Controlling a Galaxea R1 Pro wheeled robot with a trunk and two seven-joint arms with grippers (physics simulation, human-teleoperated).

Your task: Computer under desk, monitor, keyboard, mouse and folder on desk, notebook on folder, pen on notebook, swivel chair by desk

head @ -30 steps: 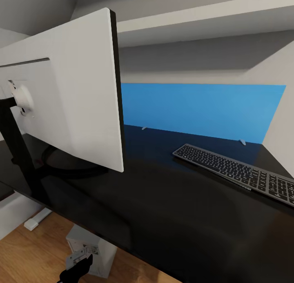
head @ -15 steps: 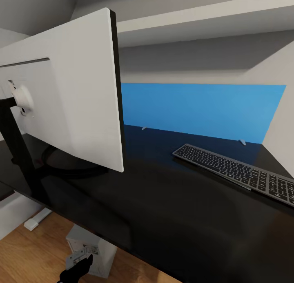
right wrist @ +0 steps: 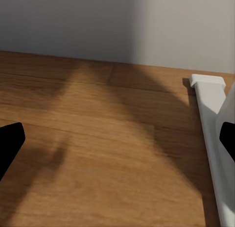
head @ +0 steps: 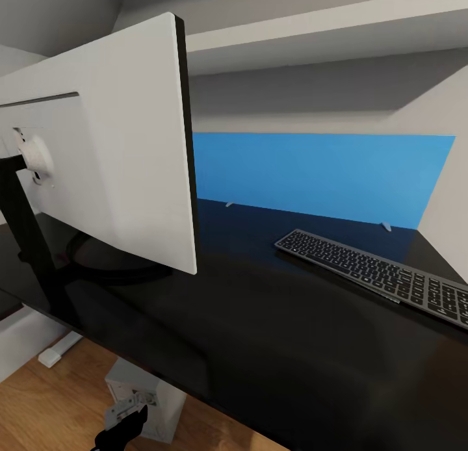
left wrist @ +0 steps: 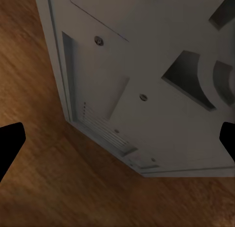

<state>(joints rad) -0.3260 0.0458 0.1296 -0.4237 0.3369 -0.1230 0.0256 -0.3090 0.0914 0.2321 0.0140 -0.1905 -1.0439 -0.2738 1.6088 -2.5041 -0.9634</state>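
Step in hand, as I judge it: getting the computer [left wrist: 147, 85] settled under the desk [head: 260, 347]. The left pincer [left wrist: 117, 138] hangs over the tower w/ its two black fingertips spread wide at the view's sides, holding nothing. To do it well: push on a flat panel, not the vent slots, low and square so the case slides on the wooden floor [right wrist: 98, 153] w/o tipping, and watch the white desk foot [right wrist: 210, 114].

The right pincer [right wrist: 117, 138] is equally wide open and empty over the bare floor.

Materials: tower is matte silver-grey sheet metal w/ screws and cut-outs; it stands on the floor by the desk's front edge. Desk top is glossy black, mirror-like. Monitor [head: 123, 145] at the left end: smooth white back, thin black rim, slim black stand. Keyboard [head: 377, 275] toward the right edge near the blue back panel [head: 325, 178]: flat, dark keys on a grey base.
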